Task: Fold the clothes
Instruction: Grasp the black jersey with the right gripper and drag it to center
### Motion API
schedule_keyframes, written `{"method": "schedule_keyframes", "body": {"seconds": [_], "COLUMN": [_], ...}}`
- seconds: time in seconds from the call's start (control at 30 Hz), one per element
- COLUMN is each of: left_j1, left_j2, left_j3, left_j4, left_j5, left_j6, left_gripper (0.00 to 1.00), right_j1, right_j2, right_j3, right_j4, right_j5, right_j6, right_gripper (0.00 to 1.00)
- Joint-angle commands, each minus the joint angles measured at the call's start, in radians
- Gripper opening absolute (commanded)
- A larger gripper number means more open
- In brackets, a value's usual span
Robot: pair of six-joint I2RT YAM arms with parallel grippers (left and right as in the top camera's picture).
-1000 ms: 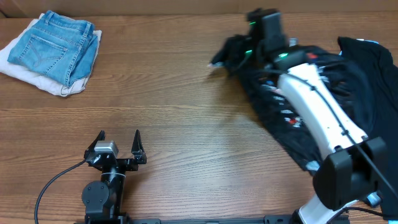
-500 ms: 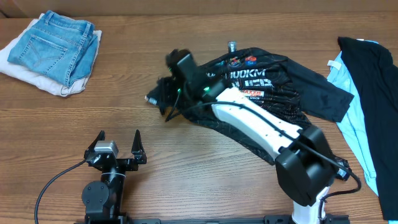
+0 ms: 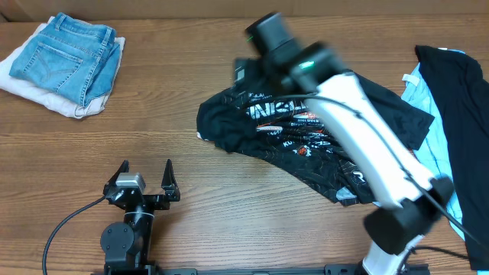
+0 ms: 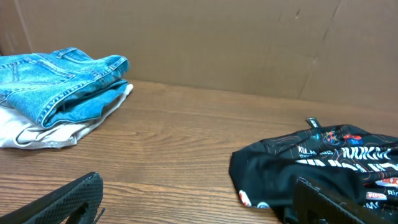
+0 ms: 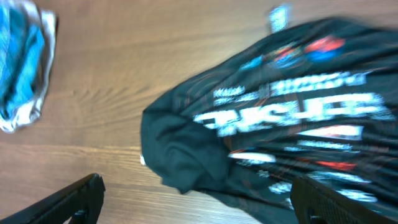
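Note:
The black jersey, with white lettering and orange lines, lies crumpled on the wooden table right of centre. It also shows in the left wrist view and the right wrist view. My right gripper hovers, blurred, over the jersey's far left part. Its jaws stand wide open with nothing between them. My left gripper rests open near the front edge, left of the jersey and apart from it, and the left wrist view shows it empty.
Folded blue jeans on a white cloth lie at the far left corner. A plain black garment over a light blue one lies at the right edge. A cardboard wall closes the back.
The right gripper pulled the jersey leftwards across the table, then opened and let it go. It now stands above the cloth. The left arm has not moved.

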Motion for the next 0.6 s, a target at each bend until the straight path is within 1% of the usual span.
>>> {"method": "schedule_keyframes", "body": {"seconds": [0.0, 0.07, 0.1, 0.23, 0.3, 0.33, 0.4, 0.5, 0.57], "left_j1": [-0.007, -0.006, -0.007, -0.006, -0.006, -0.007, -0.006, -0.006, -0.006], "left_j2": [-0.010, -0.010, -0.010, -0.010, -0.010, -0.010, -0.010, -0.010, -0.010], "left_j3": [-0.004, -0.004, -0.004, -0.004, -0.004, -0.004, -0.004, -0.004, -0.004], "left_j4": [-0.002, -0.002, -0.002, -0.002, -0.002, -0.002, -0.002, -0.006, -0.006], "left_j5": [-0.005, -0.005, -0.005, -0.006, -0.005, -0.005, -0.008, -0.064, -0.066], "left_j6": [0.022, 0.022, 0.022, 0.022, 0.022, 0.022, 0.023, 0.022, 0.022], "left_gripper": [1.00, 1.00, 1.00, 1.00, 1.00, 1.00, 1.00, 1.00, 1.00], "right_j1": [-0.051, -0.075, -0.090, -0.106, -0.108, -0.107, -0.107, -0.108, -0.108], "right_j2": [-0.057, -0.061, -0.061, -0.061, -0.061, -0.062, -0.066, -0.082, -0.107], "right_j3": [0.067, 0.066, 0.064, 0.057, 0.057, 0.057, 0.057, 0.057, 0.057], "right_j4": [-0.095, -0.171, -0.245, -0.363, -0.407, -0.407, -0.407, -0.407, -0.407], "right_j5": [-0.017, -0.047, -0.050, -0.032, -0.024, -0.021, -0.016, 0.013, 0.029], "right_j6": [-0.010, -0.010, -0.010, -0.007, 0.018, 0.024, 0.044, 0.084, 0.105], "right_gripper": [1.00, 1.00, 1.00, 1.00, 1.00, 0.98, 0.97, 0.93, 0.91]}}
